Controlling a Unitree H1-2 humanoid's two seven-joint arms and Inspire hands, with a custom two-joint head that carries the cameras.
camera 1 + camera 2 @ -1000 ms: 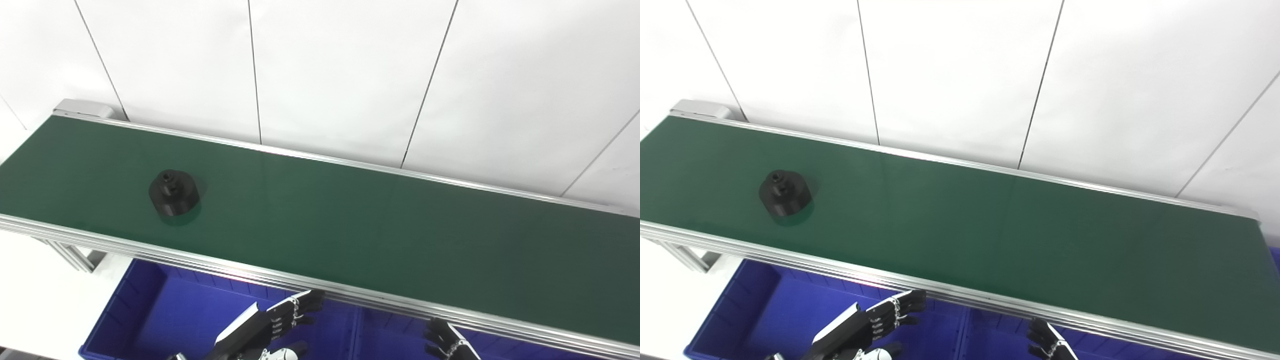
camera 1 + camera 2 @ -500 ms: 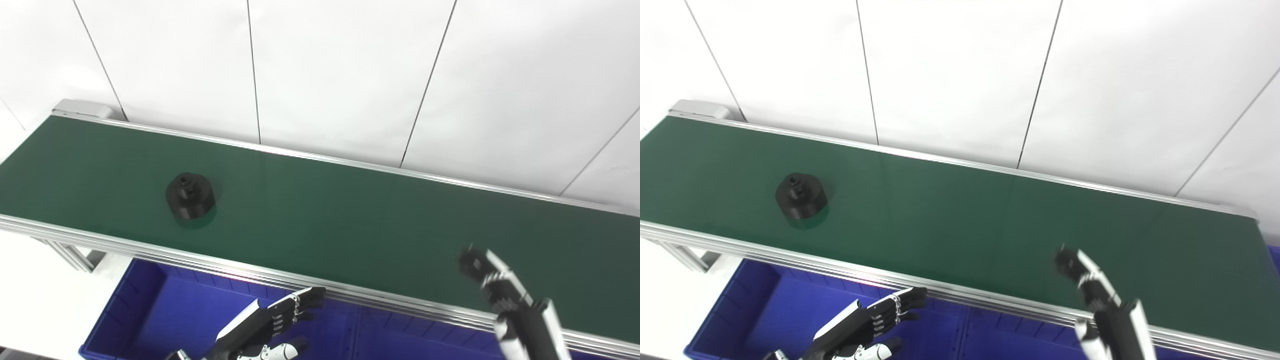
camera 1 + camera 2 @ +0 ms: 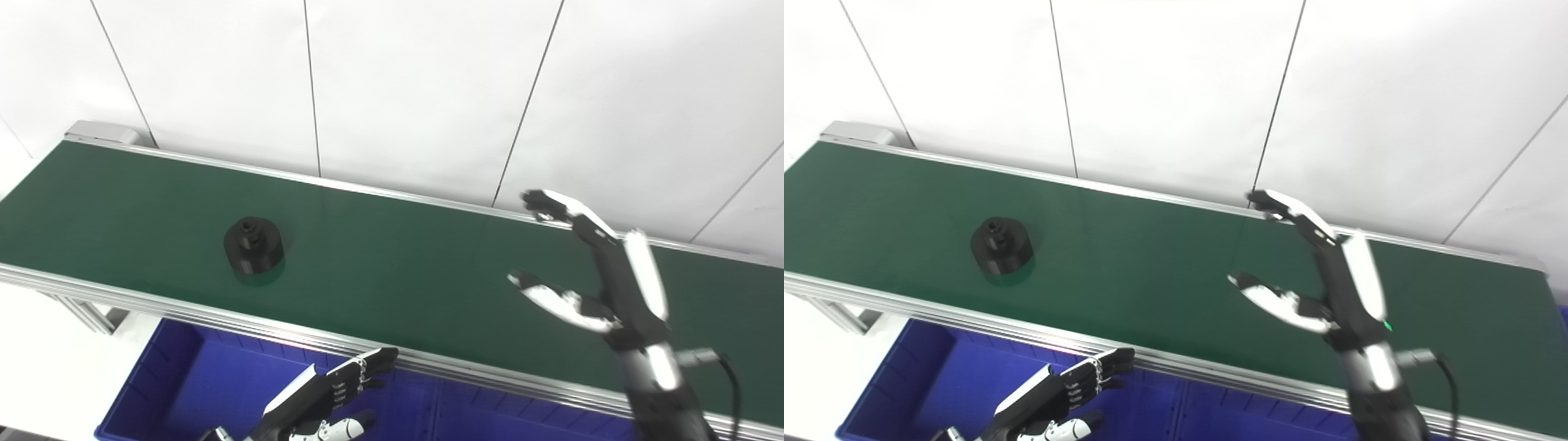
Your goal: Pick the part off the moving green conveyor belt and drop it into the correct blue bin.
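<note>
Green belt (image 3: 398, 269) long, runs left to right, silver rails along edges. Blue bin (image 3: 202, 380) below belt's near edge, toward left end. Right hand (image 3: 603, 288) above belt near right end, fingers and thumb spread wide, holding nothing. Left hand (image 3: 324, 398) over bin, fingers straight, together, holding nothing. Black round part (image 3: 253, 243) on belt, left half, closer to near edge, well apart from both hands.

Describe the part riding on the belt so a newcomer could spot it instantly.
Find the long green conveyor belt running in front of the white panelled wall. On its left stretch, near the front rail, sits a squat round black plastic part with a small knob on top. It is the only loose object on the belt; the open right hand hovers far to its right.
</note>
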